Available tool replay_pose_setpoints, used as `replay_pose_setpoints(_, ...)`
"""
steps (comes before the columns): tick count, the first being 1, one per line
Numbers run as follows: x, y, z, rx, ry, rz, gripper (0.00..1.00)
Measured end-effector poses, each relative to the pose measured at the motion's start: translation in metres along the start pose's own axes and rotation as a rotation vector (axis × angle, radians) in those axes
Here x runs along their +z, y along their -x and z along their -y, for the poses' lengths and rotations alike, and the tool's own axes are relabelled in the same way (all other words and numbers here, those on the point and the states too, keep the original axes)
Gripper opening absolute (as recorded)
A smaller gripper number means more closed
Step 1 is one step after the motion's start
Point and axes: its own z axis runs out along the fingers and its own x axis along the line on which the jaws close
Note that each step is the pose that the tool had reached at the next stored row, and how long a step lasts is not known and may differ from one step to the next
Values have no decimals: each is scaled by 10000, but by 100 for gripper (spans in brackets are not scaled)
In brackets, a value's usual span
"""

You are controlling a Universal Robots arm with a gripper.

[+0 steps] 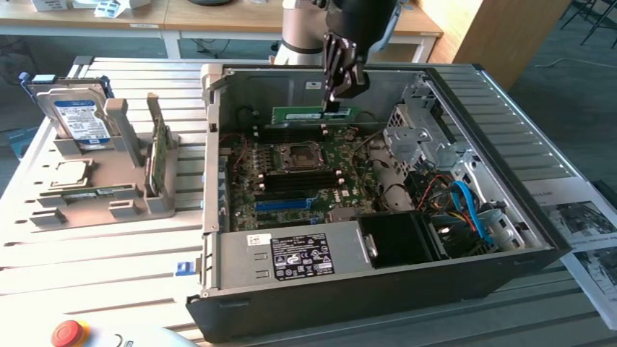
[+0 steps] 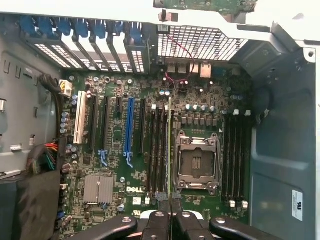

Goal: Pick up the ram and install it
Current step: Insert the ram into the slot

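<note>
The exterior view showed the end effector [image 1: 336,96] clenched on the ram [image 1: 311,113], held broadside over the motherboard [image 1: 289,186] inside the open case [image 1: 386,298]. The wrist view showed the stick edge-on, a thin line over the dark memory slots [image 2: 157,145] just beside the empty processor socket [image 2: 196,162].

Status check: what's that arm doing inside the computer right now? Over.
Gripper shut on the long, thin green circuit-board ram stick. Ram held on edge over the black memory slots beside the empty processor socket. Nothing seen in the way.
</note>
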Motion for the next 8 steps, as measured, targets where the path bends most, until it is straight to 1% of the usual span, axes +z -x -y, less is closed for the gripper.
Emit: replay_pose_setpoints(8,145,-2,8,0,0,0,12)
